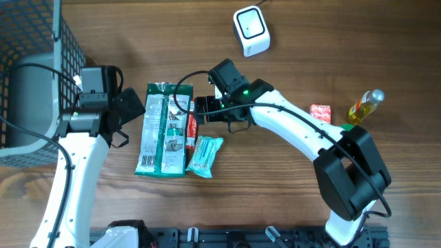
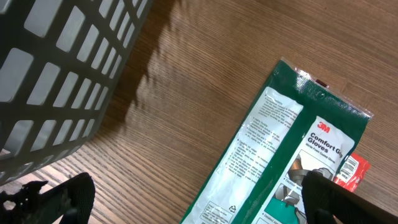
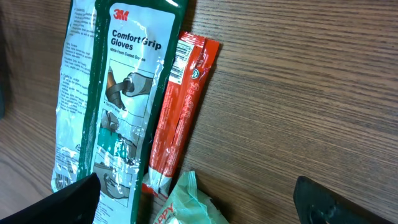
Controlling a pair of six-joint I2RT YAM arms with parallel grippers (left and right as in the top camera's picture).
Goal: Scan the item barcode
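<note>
Overhead: both arms wait with jaws wide and empty, the left gripper [image 1: 134,108] just beside the green gloves pack [image 1: 163,131], the right gripper [image 1: 200,111] over the red sachet [image 1: 191,128] lying against it on the surface [image 1: 310,62]. Nothing is lifted yet, so picking looks like the step in hand. Next, one item must be grasped and carried, barcode out, to the white scanner [image 1: 251,30] at the far edge.

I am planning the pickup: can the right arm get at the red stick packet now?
Probably yes. The right gripper hangs open near the red stick packet, whose top face is uncovered; the glove package only lies alongside it.
</note>
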